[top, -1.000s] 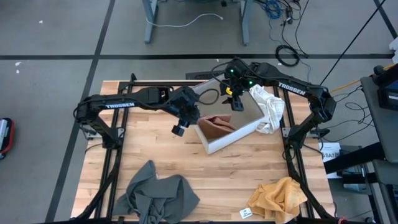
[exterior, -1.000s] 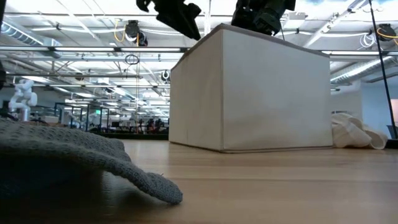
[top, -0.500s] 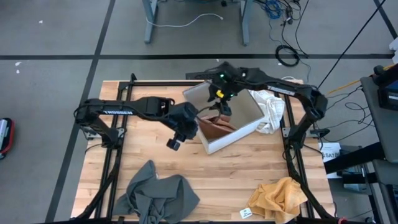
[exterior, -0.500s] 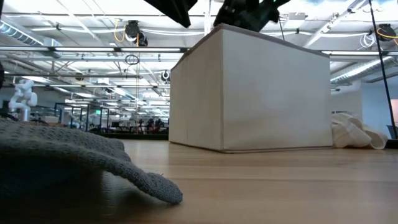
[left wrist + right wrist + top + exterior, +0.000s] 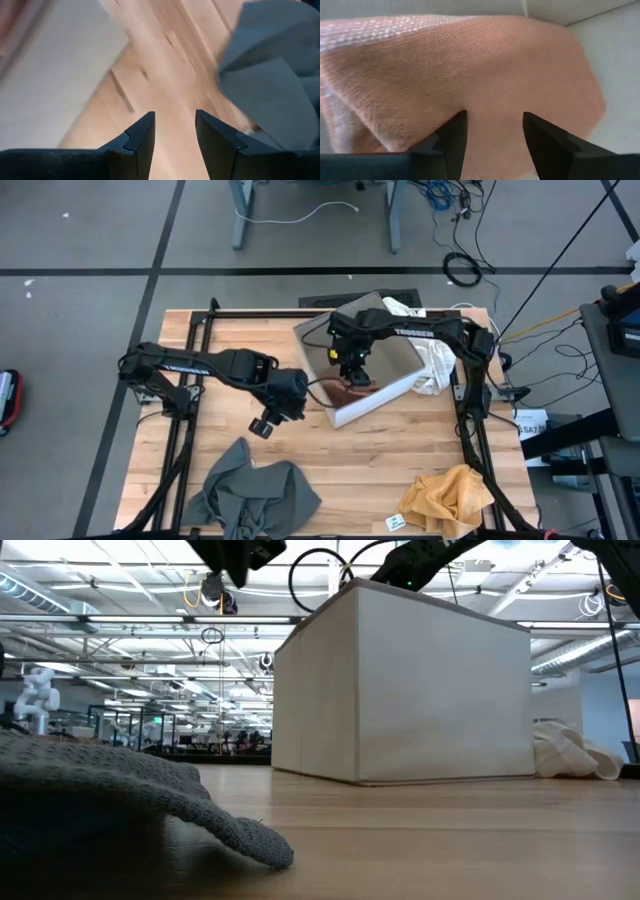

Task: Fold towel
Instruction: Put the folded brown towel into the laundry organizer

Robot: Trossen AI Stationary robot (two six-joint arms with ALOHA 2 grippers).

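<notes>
Table (image 5: 210,470) of pale wood fills the middle of the high view, white box (image 5: 362,368) at its upper centre. Inside the box, toward its lower left, lies a rust-brown towel (image 5: 350,392). Right gripper (image 5: 350,372) reaches down into the box from the upper right, just above that towel; right wrist view shows its fingers (image 5: 451,135) parted with a clear gap, the towel's weave filling the frame in front of them and the white box wall behind. Nothing sits between them; whether the tips touch the cloth cannot be told.

Left gripper (image 5: 262,426) hangs over bare wood left of the box and just above the grey towel (image 5: 250,492), which is crumpled at lower left of the high view. Left wrist view: fingers (image 5: 142,135) apart, empty, bare wood between them, grey towel at that frame's right, box wall at its upper left.

White cloth (image 5: 432,355) is bunched against the box's right side. Mustard towel (image 5: 452,498) is crumpled at lower right of the table, a small tag (image 5: 396,523) just left of it.

Low view: box centre frame, grey towel at lower left foreground, white cloth at right edge.
</notes>
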